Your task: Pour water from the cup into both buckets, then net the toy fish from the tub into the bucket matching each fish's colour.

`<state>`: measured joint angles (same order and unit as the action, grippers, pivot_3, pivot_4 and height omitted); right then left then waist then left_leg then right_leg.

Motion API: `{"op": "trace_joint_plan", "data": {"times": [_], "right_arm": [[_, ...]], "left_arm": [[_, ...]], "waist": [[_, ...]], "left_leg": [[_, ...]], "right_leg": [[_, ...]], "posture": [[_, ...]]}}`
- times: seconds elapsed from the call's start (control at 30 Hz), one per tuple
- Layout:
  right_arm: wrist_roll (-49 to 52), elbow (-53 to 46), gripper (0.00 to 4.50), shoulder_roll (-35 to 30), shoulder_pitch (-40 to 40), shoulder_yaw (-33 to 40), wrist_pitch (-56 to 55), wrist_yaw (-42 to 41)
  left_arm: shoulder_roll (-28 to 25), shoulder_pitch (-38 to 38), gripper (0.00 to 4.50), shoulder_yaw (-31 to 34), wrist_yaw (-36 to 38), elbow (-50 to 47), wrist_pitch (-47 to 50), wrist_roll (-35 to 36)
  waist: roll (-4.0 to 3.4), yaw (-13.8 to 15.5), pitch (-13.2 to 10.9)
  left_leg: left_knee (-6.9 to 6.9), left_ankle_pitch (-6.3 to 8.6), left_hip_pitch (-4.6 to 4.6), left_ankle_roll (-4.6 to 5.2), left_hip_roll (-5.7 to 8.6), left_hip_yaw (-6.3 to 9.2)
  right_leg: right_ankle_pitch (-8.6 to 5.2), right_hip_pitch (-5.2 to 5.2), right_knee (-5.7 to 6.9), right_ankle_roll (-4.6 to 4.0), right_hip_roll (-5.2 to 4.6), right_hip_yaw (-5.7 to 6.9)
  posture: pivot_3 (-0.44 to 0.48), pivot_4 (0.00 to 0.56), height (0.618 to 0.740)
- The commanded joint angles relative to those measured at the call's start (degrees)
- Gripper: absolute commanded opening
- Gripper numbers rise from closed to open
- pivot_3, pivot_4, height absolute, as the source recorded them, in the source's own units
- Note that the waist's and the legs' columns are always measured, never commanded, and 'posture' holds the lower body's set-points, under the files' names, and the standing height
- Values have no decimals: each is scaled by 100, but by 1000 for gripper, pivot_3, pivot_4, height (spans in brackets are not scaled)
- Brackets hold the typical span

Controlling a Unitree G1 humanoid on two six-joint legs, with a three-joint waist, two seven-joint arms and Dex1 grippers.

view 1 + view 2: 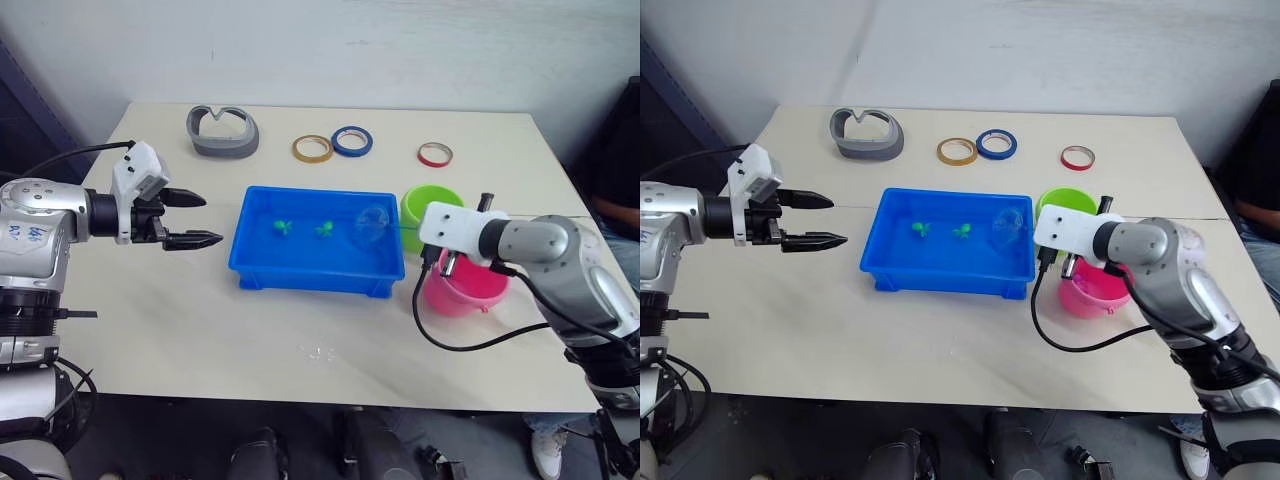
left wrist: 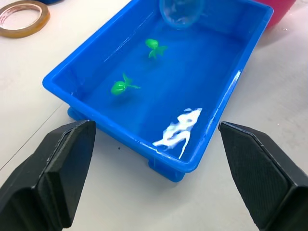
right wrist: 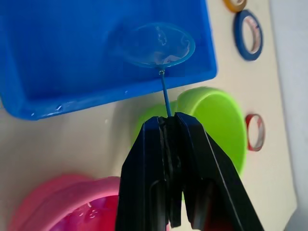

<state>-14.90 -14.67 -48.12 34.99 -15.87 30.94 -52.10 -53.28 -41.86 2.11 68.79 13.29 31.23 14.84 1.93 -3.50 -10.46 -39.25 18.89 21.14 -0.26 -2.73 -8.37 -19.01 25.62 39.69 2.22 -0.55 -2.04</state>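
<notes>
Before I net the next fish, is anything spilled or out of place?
A small wet patch lies on the table in front of the tub. Otherwise the two green fish and both buckets look normal.

The tub (image 1: 318, 262) is seen as glossy bright blue plastic, its water catching white glare. 2 toy fish (image 2: 119, 87) are shown in shiny green plastic. The net (image 3: 157, 45) is formed of thin see-through mesh on a smooth light blue rim. The buckets (image 1: 432, 204) look like smooth plastic, lime green and pink. The counter (image 1: 180, 320) is finished matt and pale. The left pincer (image 1: 195, 219) has matt black fingers.
</notes>
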Motion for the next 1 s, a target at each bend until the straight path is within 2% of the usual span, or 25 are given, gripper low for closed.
{"op": "trace_joint_plan", "data": {"times": [0.03, 0.33, 0.63, 1.0], "right_arm": [[-189, 113, 0, 164, 61, -71, -57, 185], [-103, 464, 0, 980, 192, -224, 281, 372], [498, 511, 0, 1876, 256, 45, 1061, 469], [1082, 528, 0, 2049, 549, 517, 1659, 747]], "left_arm": [[-163, 60, 4462, 259, -72, -316, 82, 145], [-225, 93, 4462, 296, -166, -471, 239, 236], [-214, 100, 4462, 283, -217, -628, 389, 306], [-232, 141, 4462, 305, -281, -709, 459, 353]], "waist": [[0, -3, 0], [1, -2, 1], [3, -12, 2], [3, -16, 2]], "left_leg": [[0, 0, 0, 0, -1, 0], [0, 0, 0, 0, 0, 0], [0, 0, 0, 0, 0, 0], [0, 0, 1, -1, 0, 1]], "right_leg": [[0, 0, 0, 0, 1, 0], [0, 0, -1, 0, 1, 0], [0, 0, 2, 0, 1, 1], [0, 0, 1, 0, 1, 2]], "posture": [[0, 150, 738], [0, 150, 738], [0, 150, 738], [0, 150, 738]]}}
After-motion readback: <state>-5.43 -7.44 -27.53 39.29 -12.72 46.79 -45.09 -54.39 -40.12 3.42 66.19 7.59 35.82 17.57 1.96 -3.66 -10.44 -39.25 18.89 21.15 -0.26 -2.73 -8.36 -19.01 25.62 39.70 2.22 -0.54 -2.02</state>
